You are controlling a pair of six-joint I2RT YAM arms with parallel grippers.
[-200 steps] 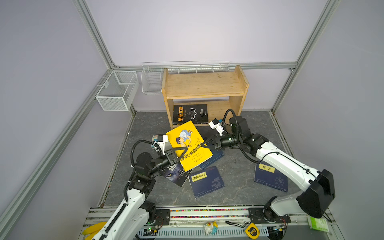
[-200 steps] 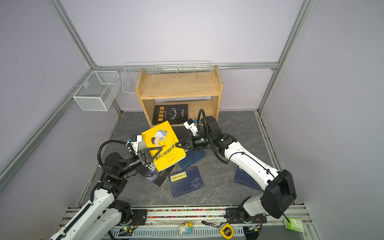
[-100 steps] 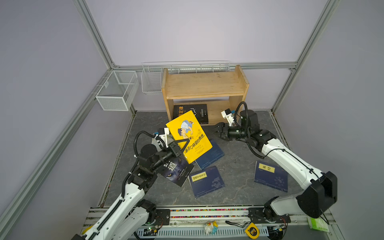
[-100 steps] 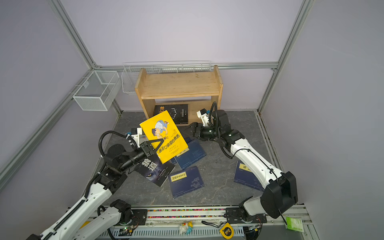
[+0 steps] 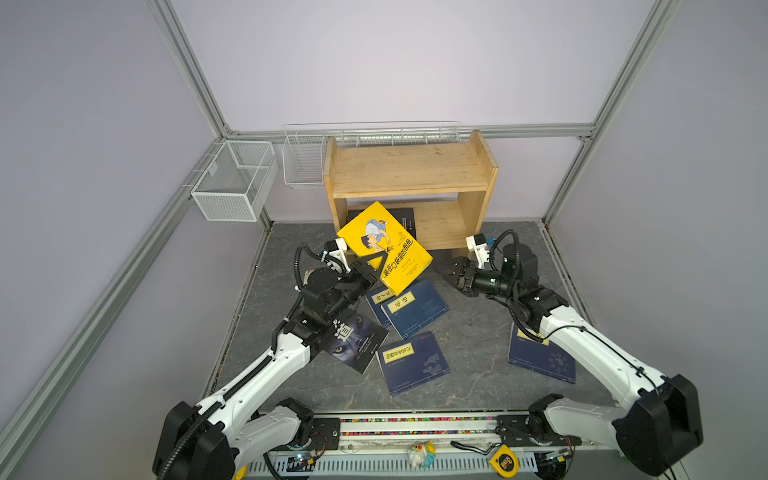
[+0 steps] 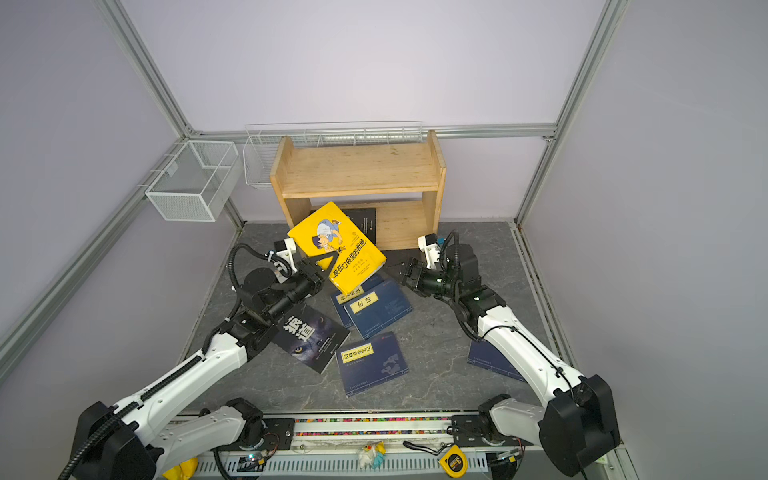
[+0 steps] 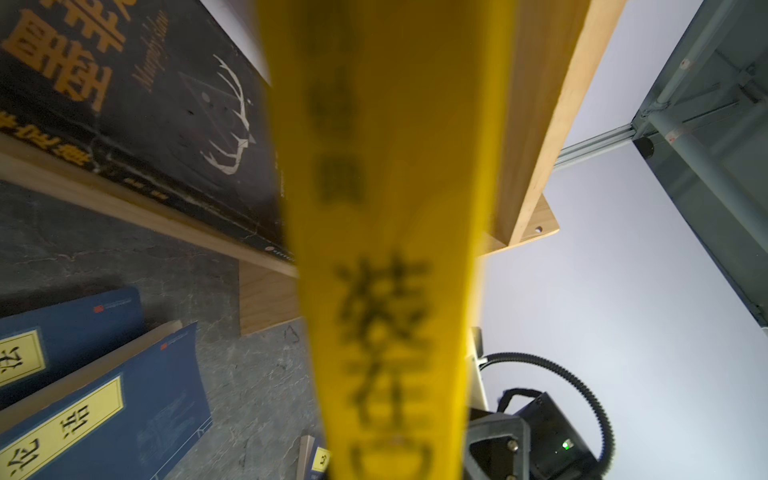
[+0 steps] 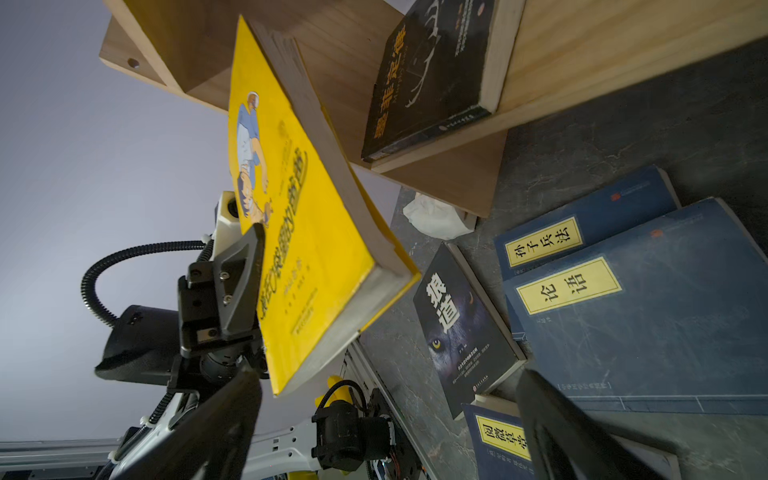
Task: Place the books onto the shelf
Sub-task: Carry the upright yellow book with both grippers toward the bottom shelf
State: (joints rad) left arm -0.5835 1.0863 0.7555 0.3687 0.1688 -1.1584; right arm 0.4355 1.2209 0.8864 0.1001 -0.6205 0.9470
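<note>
My left gripper (image 5: 373, 266) is shut on the lower edge of the yellow book (image 5: 382, 249), which hangs tilted in the air in front of the wooden shelf's (image 5: 409, 170) lower level. In the left wrist view the yellow book (image 7: 386, 208) fills the middle. A black book (image 5: 405, 216) lies on the lower level. My right gripper (image 5: 446, 270) stands open and empty, right of the yellow book and apart from it. On the floor lie a black wolf-cover book (image 5: 353, 340) and several navy books (image 5: 415, 307), one of them (image 5: 540, 357) partly under the right arm.
Two white wire baskets (image 5: 232, 183) (image 5: 303, 162) hang on the frame left of the shelf. A crumpled white packet (image 8: 432, 216) lies on the floor beside the shelf's foot. A yellow tape measure (image 5: 503, 461) and a small toy (image 5: 419, 453) sit on the front rail.
My right gripper let go of the yellow book, opened and drew back to the right. My left gripper carried the book up and toward the shelf.
</note>
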